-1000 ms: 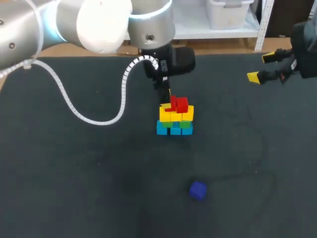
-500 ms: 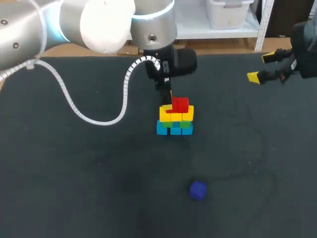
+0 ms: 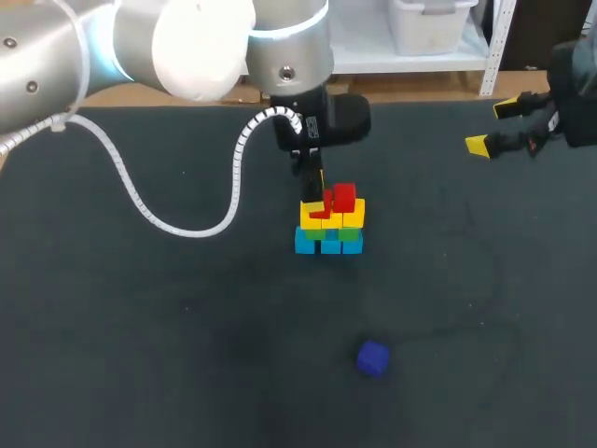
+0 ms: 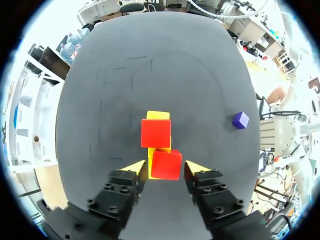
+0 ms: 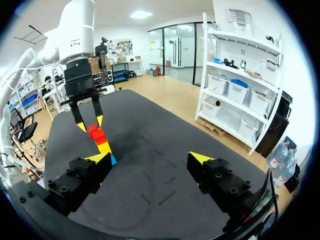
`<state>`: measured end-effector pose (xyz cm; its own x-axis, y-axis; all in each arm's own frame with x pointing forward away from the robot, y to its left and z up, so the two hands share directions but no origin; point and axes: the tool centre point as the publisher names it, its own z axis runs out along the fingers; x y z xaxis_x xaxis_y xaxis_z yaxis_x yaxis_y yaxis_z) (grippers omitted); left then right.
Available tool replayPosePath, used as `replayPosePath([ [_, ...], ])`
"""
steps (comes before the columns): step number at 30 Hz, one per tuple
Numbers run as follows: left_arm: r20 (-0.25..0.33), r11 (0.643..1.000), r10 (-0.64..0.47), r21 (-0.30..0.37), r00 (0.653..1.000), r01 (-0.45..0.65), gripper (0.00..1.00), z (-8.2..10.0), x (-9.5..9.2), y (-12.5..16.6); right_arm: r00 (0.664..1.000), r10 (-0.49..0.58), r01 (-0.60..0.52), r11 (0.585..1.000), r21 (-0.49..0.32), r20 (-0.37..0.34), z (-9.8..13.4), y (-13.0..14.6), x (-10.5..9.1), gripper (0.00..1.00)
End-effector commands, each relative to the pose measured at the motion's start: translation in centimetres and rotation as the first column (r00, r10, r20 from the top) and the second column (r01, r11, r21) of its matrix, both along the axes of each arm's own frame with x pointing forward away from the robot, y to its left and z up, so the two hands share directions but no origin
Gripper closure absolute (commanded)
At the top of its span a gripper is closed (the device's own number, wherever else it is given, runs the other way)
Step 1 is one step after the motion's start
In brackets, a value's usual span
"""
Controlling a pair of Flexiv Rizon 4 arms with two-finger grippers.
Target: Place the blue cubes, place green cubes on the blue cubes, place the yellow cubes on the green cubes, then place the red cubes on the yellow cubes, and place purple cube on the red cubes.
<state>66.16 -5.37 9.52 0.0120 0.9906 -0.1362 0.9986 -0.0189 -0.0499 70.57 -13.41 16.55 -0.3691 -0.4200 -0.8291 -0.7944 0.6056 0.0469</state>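
Note:
A small stack stands mid-table: blue cubes at the base, green cubes on them, yellow cubes above. Two red cubes lie on the yellow layer, one farther from my left gripper and one between its fingers. My left gripper hangs over the stack, open, with a thin gap on each side of the near red cube. The purple cube lies alone toward the front. My right gripper is open at the far right edge, holding nothing.
The dark mat covers the whole table. A white cable from my left arm loops over the mat's left half. The stack and my left gripper show far ahead of my right gripper.
My left gripper's fingers have spread apart and let go of the near red cube, which now rests lower on the yellow layer. The right arm has not moved.

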Motion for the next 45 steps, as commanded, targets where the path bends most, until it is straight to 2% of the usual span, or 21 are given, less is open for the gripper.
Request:
replayPosePath([
  [1, -0.003, 1.0, 0.001, 0.001, 1.0, -0.001, 0.48, -0.02, 0.29, -0.05, 1.0, 0.003, -0.003, 1.0, 0.005, 0.003, -0.1, -0.04, 0.04, 0.0],
  [8, 0.007, 1.0, 0.0, -0.006, 1.0, 0.0, 0.51, -0.11, 0.54, -0.41, 1.0, 0.003, -0.003, 1.0, 0.005, 0.003, -0.1, -0.04, 0.04, 0.0],
  [10, 0.009, 1.0, 0.0, -0.005, 1.0, 0.0, 0.55, -0.19, 0.58, -0.47, 1.0, 0.003, -0.003, 1.0, 0.005, 0.003, -0.1, -0.04, 0.04, 0.0],
  [17, 0.011, 1.0, -0.006, -0.004, 1.0, 0.007, 0.61, -0.24, 0.6, -0.51, 1.0, 0.003, -0.003, 1.0, 0.005, 0.003, -0.1, -0.04, 0.04, 0.0],
  [23, 0.015, 1.0, -0.003, -0.008, 1.0, 0.003, 0.73, -0.2, 0.62, -0.47, 1.0, 0.003, -0.003, 1.0, 0.005, 0.003, -0.1, -0.04, 0.04, 0.0],
  [30, 0.015, 1.0, -0.003, -0.017, 1.0, 0.003, 0.78, -0.24, 0.64, -0.54, 1.0, 0.003, -0.003, 1.0, 0.005, 0.003, -0.1, -0.04, 0.04, 0.0],
  [36, 0.016, 1.0, -0.002, -0.02, 1.0, 0.003, 0.76, -0.22, 0.68, -0.55, 1.0, 0.003, -0.003, 1.0, 0.005, 0.003, -0.1, -0.04, 0.04, 0.0],
  [38, 0.016, 1.0, -0.004, -0.019, 1.0, 0.004, 0.7, -0.17, 0.64, -0.61, 1.0, 0.003, -0.003, 1.0, 0.005, 0.003, -0.1, -0.04, 0.04, 0.0],
  [39, 0.016, 1.0, -0.006, -0.02, 1.0, 0.006, 0.51, -0.12, 0.57, -0.66, 1.0, 0.003, -0.003, 1.0, 0.005, 0.003, -0.1, -0.04, 0.04, 0.0],
  [40, 0.016, 1.0, -0.007, -0.021, 1.0, 0.007, 0.12, -0.05, 0.48, -0.7, 1.0, 0.003, -0.003, 1.0, 0.005, 0.003, -0.1, -0.04, 0.04, 0.0],
  [41, 0.016, 1.0, -0.007, -0.022, 1.0, 0.007, 0.0, 0.03, 0.41, -0.73, 1.0, 0.003, -0.003, 1.0, 0.005, 0.003, -0.1, -0.04, 0.04, 0.0],
  [45, 0.018, 0.999, 0.008, -0.037, 1.0, -0.007, 0.0, 0.35, 0.08, -0.42, 1.0, 0.003, -0.003, 1.0, 0.005, 0.003, -0.1, -0.04, 0.04, 0.0],
])
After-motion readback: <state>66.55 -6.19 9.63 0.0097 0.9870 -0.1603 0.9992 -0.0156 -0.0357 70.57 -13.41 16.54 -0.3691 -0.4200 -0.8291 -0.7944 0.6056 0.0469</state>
